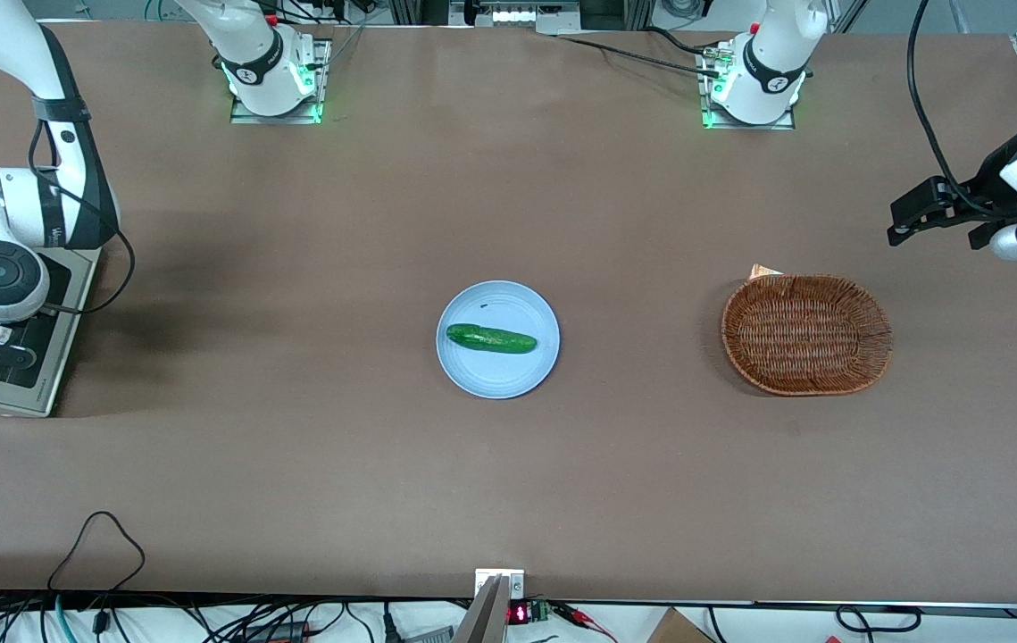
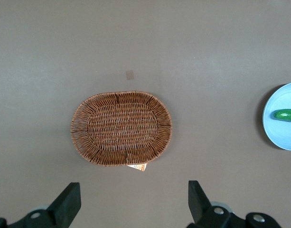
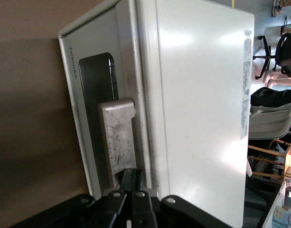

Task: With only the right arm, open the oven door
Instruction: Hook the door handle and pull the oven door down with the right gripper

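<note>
- Hovering just beside the oven door (image 3: pixel 95 118) of the cream oven (image 3: pixel 197 109), at the working arm's end of the surface (image 1: pixel 294 464), the tool (image 3: pixel 132 183) has fingers pressed together.
- Handle (image 3: pixel 117 137) runs lengthwise directly ahead of the fingertips, touching or nearly so.

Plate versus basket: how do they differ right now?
The plate is round, smooth, light blue, holding a cucumber; the basket is oval, woven, brown, holding nothing. The basket lies nearer the parked arm's end than the plate. Both sit flat on the table. The gripper is at the handle of the oven door.
</note>
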